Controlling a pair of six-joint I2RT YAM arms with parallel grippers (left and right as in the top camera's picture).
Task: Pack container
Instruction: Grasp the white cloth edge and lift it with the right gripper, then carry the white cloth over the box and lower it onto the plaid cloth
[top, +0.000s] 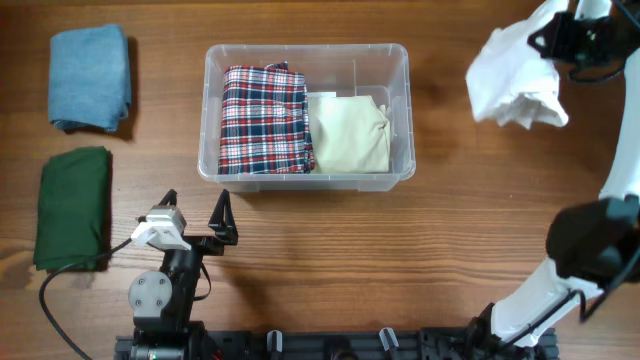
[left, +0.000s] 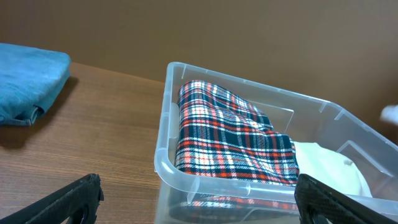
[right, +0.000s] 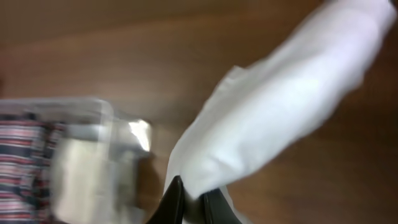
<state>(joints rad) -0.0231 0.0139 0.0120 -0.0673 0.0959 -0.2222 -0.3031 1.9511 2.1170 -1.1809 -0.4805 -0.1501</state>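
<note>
The clear plastic container (top: 306, 110) stands mid-table, holding a folded plaid cloth (top: 265, 118) on its left side and a cream cloth (top: 348, 132) on its right. In the left wrist view the container (left: 186, 155) and plaid cloth (left: 230, 134) fill the right half. My left gripper (top: 195, 218) hangs open above the table just in front of the container's near left corner, with nothing between its fingers. My right gripper (top: 545, 40) hangs above the table to the right of the container, shut on a white cloth (top: 512, 80) that droops from it; the white cloth (right: 280, 112) looks blurred in the right wrist view.
A folded blue cloth (top: 90, 77) lies at the far left and a folded dark green cloth (top: 72, 205) lies nearer on the left edge. The right arm's base (top: 590, 245) stands at the right front.
</note>
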